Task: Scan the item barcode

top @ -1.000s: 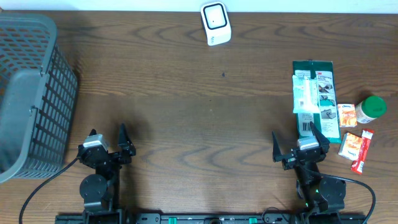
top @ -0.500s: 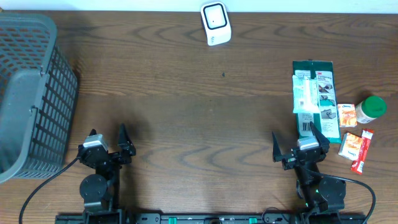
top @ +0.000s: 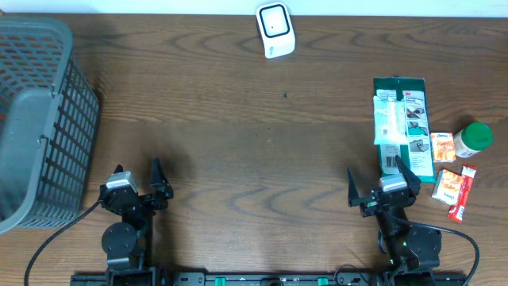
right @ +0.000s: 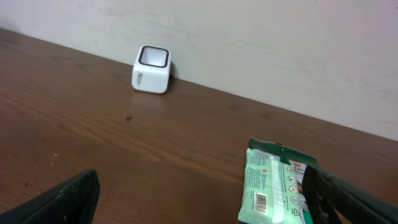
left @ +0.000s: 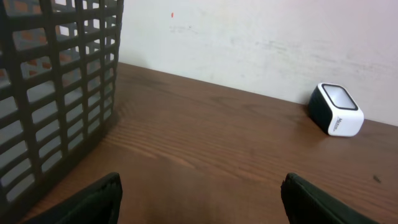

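A white scanner (top: 275,29) stands at the table's far edge; the left wrist view has the scanner (left: 336,109) far right, the right wrist view has the scanner (right: 152,69) left of centre. A pale green wipes pack (top: 389,125) lies on a dark green package (top: 414,99) at the right. The wipes pack (right: 264,186) shows a barcode (right: 260,202) facing up. My right gripper (top: 375,176) is open just short of that pack, its right finger over the pack's near end. My left gripper (top: 137,171) is open over bare wood. Both the left gripper (left: 200,186) and the right gripper (right: 200,180) hold nothing.
A grey mesh basket (top: 40,119) fills the left side, close to the left arm; the basket (left: 56,81) rises just left of that gripper. At the right edge sit a green-capped bottle (top: 472,139), two small orange packets (top: 442,147) and a red stick pack (top: 463,193).
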Motion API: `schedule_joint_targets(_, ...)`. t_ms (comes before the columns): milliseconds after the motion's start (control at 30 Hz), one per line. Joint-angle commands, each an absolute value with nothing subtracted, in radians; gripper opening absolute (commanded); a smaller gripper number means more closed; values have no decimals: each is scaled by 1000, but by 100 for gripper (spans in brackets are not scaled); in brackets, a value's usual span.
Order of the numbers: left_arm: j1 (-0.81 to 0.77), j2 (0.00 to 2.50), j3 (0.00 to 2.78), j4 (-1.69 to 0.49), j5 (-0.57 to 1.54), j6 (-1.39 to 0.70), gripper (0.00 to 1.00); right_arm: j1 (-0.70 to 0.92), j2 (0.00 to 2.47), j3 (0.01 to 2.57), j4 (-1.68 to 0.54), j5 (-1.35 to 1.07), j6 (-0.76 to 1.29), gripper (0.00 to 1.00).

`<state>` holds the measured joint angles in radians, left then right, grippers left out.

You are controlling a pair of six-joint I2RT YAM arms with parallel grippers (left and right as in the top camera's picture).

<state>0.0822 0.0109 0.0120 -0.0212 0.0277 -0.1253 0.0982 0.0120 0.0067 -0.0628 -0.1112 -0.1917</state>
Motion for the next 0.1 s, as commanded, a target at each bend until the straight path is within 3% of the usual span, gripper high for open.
schedule_joint_targets(0, 79, 5, 4, -71, 17, -106, 82, 84, 7, 6, -67, -106, -188, 99)
schedule_joint_targets(67, 79, 5, 4, -71, 17, -106, 82, 84, 7, 6, -67, -106, -188, 99)
